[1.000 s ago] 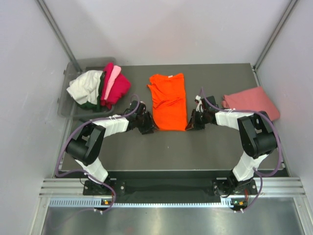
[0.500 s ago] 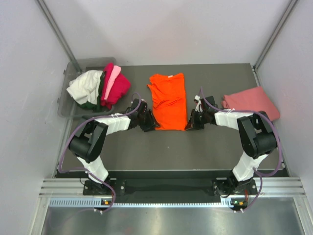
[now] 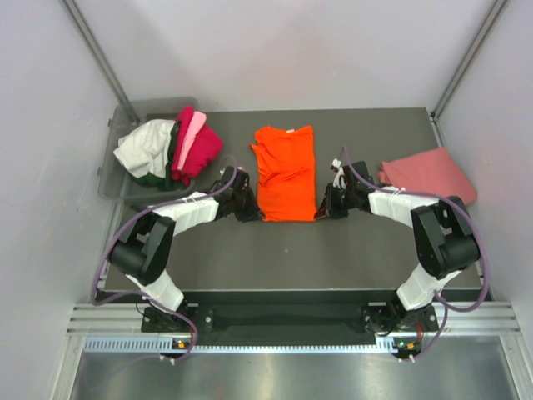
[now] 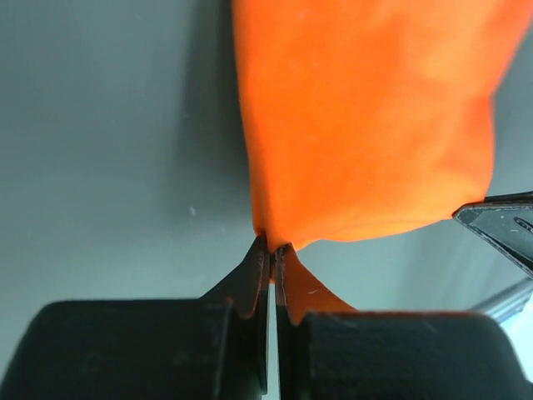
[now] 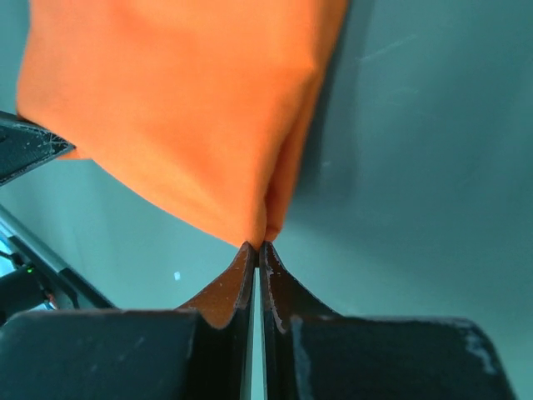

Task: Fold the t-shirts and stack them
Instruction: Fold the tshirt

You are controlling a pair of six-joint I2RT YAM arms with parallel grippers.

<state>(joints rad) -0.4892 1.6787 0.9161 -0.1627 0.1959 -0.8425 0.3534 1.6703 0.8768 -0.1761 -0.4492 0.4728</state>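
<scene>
The bright orange t-shirt [image 3: 286, 171] lies in the middle of the table, folded into a long strip with its collar at the far end. My left gripper [image 3: 252, 210] is shut on its near left corner [image 4: 279, 237]. My right gripper [image 3: 323, 208] is shut on its near right corner [image 5: 266, 225]. Both corners are pinched at the fingertips, and the near hem is raised off the table. A folded salmon-pink t-shirt [image 3: 429, 175] lies at the right edge. Magenta, light pink, white and dark green t-shirts [image 3: 171, 150] are heaped at the left.
A grey plastic bin [image 3: 125, 179] at the far left holds the heap of shirts, which spills over its right rim. The dark table [image 3: 316, 250] ends at a metal rail in front. White walls and slanted frame posts enclose the back and sides.
Both grippers have moved slightly up with the shirt's near corners, and the shirt looks about as long as before.
</scene>
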